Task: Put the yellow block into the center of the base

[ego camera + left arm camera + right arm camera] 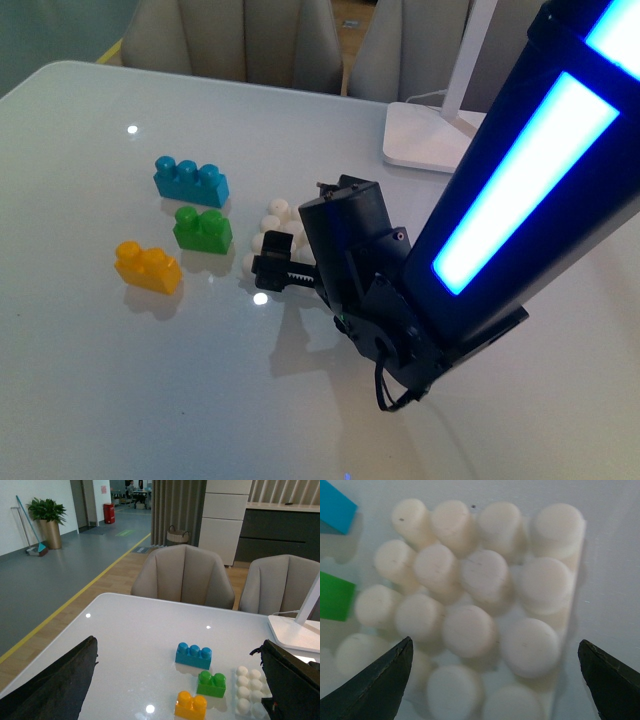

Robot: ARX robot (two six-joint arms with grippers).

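The yellow block [148,266] lies on the white table at the left, nearest the front edge, with nothing touching it; the left wrist view shows it as the yellow block [190,705] low between the fingers. The white studded base [272,222] sits to its right, mostly hidden under my right gripper [272,270]. In the right wrist view the base [480,575] fills the frame, and my right gripper [494,650] hangs open just above its studs. My left gripper [176,677] is open and holds nothing, back from the bricks; it does not show in the front view.
A green brick [203,229] and a longer blue brick [191,182] lie between the yellow block and the table's far side, left of the base. A white lamp foot [430,135] stands at the back right. Two grey chairs [182,575] stand beyond the table.
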